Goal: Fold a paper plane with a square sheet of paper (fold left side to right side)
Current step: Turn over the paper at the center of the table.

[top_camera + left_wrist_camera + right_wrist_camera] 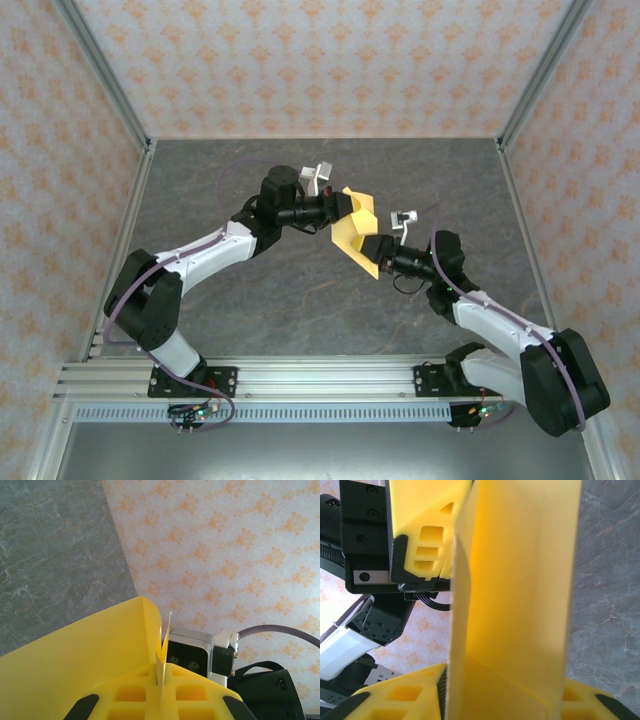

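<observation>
Your left tool (338, 208) is clamped on the square sheet of paper (356, 230), held folded above the table (250, 300). Your right tool (377, 250) straddles its near end; it does not grip yet, and I cannot tell whether it is closing.

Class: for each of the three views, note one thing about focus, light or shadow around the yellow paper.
Top view: even, soft light, the paper sharp and bright. Left wrist view: the paper near the lens is a flat bright yellow, the wallpaper behind crisp. Right wrist view: a darker shaded band runs down the paper beside its fold, the table veins are sharp.
</observation>
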You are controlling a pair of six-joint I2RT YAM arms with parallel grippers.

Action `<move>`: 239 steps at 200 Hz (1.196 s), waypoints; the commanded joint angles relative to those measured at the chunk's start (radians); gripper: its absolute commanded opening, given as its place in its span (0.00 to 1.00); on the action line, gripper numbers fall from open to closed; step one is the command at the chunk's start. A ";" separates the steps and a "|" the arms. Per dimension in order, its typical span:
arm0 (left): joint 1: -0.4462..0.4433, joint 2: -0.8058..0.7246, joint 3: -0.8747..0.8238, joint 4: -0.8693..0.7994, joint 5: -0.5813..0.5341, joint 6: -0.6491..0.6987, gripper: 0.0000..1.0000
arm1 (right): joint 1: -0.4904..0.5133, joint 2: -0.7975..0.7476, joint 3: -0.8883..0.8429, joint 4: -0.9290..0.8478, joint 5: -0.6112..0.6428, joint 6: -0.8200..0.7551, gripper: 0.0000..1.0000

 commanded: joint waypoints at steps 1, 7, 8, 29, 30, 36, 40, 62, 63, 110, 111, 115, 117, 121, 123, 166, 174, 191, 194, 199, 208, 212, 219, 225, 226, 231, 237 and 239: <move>0.000 -0.028 -0.012 -0.007 0.005 0.029 0.00 | 0.004 -0.026 0.002 -0.023 0.020 -0.044 0.35; 0.002 -0.028 -0.012 -0.011 0.005 0.031 0.00 | 0.004 -0.027 0.001 -0.024 0.021 -0.045 0.34; 0.002 -0.028 -0.013 -0.011 0.004 0.031 0.00 | 0.004 -0.027 0.000 -0.023 0.021 -0.045 0.34; 0.004 -0.031 -0.015 -0.011 0.005 0.032 0.00 | 0.004 -0.028 -0.004 -0.027 0.024 -0.048 0.30; 0.005 -0.031 -0.015 -0.012 0.005 0.033 0.00 | 0.004 -0.029 -0.004 -0.027 0.024 -0.048 0.30; 0.006 -0.032 -0.017 -0.011 0.004 0.033 0.00 | 0.004 -0.029 -0.003 -0.030 0.026 -0.049 0.29; 0.005 -0.033 -0.019 -0.012 0.004 0.033 0.00 | 0.005 -0.029 -0.004 -0.031 0.026 -0.050 0.28; 0.010 -0.042 -0.019 -0.031 0.000 0.048 0.08 | 0.004 -0.032 0.000 -0.054 0.030 -0.064 0.22; 0.010 -0.043 -0.019 -0.033 -0.001 0.050 0.09 | 0.004 -0.032 0.000 -0.057 0.030 -0.065 0.22; 0.038 -0.140 -0.030 -0.219 -0.102 0.184 0.60 | 0.013 -0.089 0.065 -0.369 0.089 -0.244 0.07; 0.039 -0.144 -0.029 -0.226 -0.106 0.190 0.60 | 0.013 -0.090 0.067 -0.374 0.092 -0.250 0.07; 0.043 -0.160 -0.032 -0.251 -0.124 0.208 0.62 | 0.016 -0.097 0.078 -0.423 0.102 -0.275 0.06; 0.045 -0.168 -0.034 -0.264 -0.133 0.218 0.63 | 0.019 -0.099 0.084 -0.438 0.110 -0.289 0.06; 0.050 -0.185 -0.037 -0.290 -0.152 0.238 0.65 | 0.022 -0.104 0.097 -0.493 0.123 -0.316 0.06; 0.052 -0.195 -0.039 -0.304 -0.164 0.250 0.65 | 0.023 -0.105 0.103 -0.517 0.130 -0.331 0.06; 0.056 -0.401 -0.049 -0.619 -0.427 0.503 0.70 | 0.144 -0.065 0.304 -0.997 0.449 -0.613 0.00; 0.056 -0.436 -0.056 -0.652 -0.470 0.530 0.70 | 0.189 -0.039 0.353 -1.083 0.563 -0.656 0.00; 0.055 -0.518 -0.078 -0.715 -0.560 0.565 0.70 | 0.285 0.032 0.456 -1.221 0.801 -0.708 0.00; 0.056 -0.532 -0.081 -0.722 -0.576 0.569 0.70 | 0.300 0.045 0.473 -1.243 0.839 -0.715 0.00; 0.056 -0.557 -0.091 -0.734 -0.599 0.573 0.70 | 0.321 0.073 0.502 -1.274 0.896 -0.725 0.00; 0.056 -0.600 -0.107 -0.747 -0.641 0.576 0.72 | 0.364 0.125 0.547 -1.323 0.990 -0.736 0.00; 0.056 -0.618 -0.115 -0.752 -0.659 0.576 0.72 | 0.382 0.153 0.569 -1.344 1.029 -0.742 0.00; 0.056 -0.649 -0.126 -0.758 -0.686 0.577 0.72 | 0.414 0.198 0.613 -1.381 1.104 -0.749 0.00; 0.055 -0.675 -0.135 -0.766 -0.710 0.576 0.73 | 0.439 0.238 0.646 -1.416 1.167 -0.755 0.00; 0.055 -0.680 -0.136 -0.767 -0.712 0.577 0.73 | 0.444 0.247 0.649 -1.422 1.177 -0.757 0.00; 0.056 -0.700 -0.144 -0.769 -0.729 0.576 0.73 | 0.466 0.286 0.681 -1.453 1.230 -0.758 0.00; 0.056 -0.724 -0.153 -0.772 -0.748 0.576 0.74 | 0.485 0.335 0.717 -1.493 1.299 -0.757 0.00; 0.056 -0.731 -0.156 -0.773 -0.755 0.576 0.74 | 0.492 0.351 0.728 -1.506 1.322 -0.757 0.00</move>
